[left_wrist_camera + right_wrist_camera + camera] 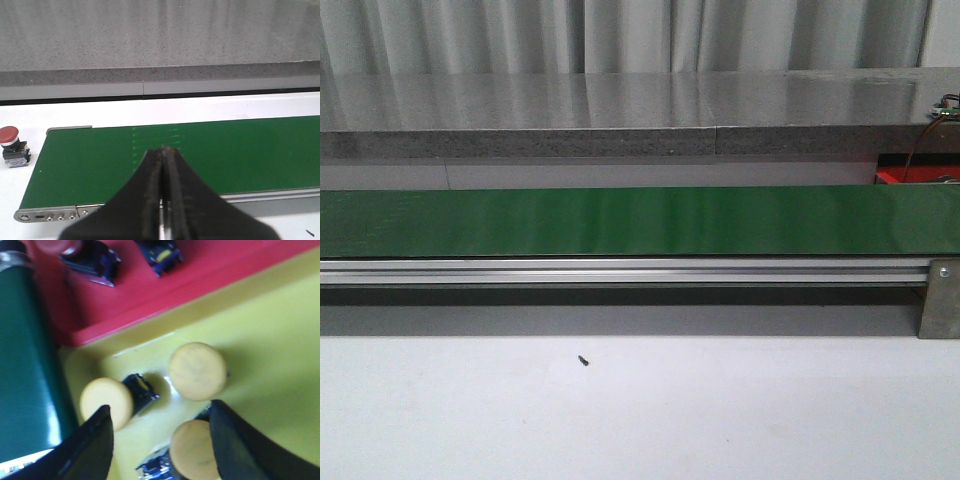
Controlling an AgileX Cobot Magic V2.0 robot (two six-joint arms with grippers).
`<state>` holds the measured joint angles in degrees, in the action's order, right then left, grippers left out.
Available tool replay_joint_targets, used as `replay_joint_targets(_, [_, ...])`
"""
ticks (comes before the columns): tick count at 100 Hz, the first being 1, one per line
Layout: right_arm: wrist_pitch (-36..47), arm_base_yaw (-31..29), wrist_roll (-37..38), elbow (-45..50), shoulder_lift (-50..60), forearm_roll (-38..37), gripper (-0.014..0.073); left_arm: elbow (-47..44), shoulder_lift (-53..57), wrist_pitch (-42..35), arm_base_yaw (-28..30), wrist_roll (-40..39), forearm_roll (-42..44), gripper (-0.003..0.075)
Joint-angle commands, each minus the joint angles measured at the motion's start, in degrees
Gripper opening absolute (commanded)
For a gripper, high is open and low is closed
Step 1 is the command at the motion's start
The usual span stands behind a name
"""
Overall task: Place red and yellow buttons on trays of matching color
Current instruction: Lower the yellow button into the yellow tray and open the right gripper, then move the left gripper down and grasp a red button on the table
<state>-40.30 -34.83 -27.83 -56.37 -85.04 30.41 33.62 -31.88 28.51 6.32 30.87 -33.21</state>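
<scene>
A red button (11,145) with a dark base stands on the white table, just off the end of the green belt (200,155). My left gripper (163,149) is shut and empty above that belt, apart from the button. My right gripper (161,410) is open over the yellow tray (270,340). Three yellow buttons lie in that tray: one (197,371) beyond the fingertips, one (106,402) by one finger, one (194,450) between the fingers near the other one. The red tray (215,265) beside it holds dark-based buttons (92,262). Neither gripper appears in the front view.
The long green conveyor belt (620,220) on an aluminium rail (620,270) crosses the table. A grey stone ledge (620,110) runs behind it. A corner of the red tray (920,175) shows at the far right. A small dark speck (583,360) lies on the white table.
</scene>
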Motion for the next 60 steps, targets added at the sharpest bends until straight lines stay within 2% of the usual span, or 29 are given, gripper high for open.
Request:
replay_joint_targets(1, [0.88, 3.18, -2.76, -1.43, 5.54, 3.25, 0.0440, 1.43, -0.05, -3.94, -0.34, 0.07, -1.67, -0.0020])
replay_joint_targets(27, [2.25, 20.28, -6.18, -1.43, 14.27, 1.42, 0.0440, 1.43, -0.05, -3.94, -0.34, 0.07, -1.67, -0.0020])
replay_joint_targets(46, [1.27, 28.58, -6.12, -1.26, 19.72, -1.07, 0.0437, 1.43, -0.05, -3.67, -0.34, -0.05, -1.67, -0.0020])
replay_joint_targets(53, [0.41, 29.93, -6.12, -1.26, 21.82, -1.87, 0.0402, 1.43, -0.05, -3.41, -0.34, -0.05, -1.67, -0.0020])
replay_joint_targets(60, [-0.67, 30.08, -5.99, -1.03, 24.08, -2.37, 0.0323, 1.43, -0.05, -3.41, -0.34, -0.16, -1.67, -0.0020])
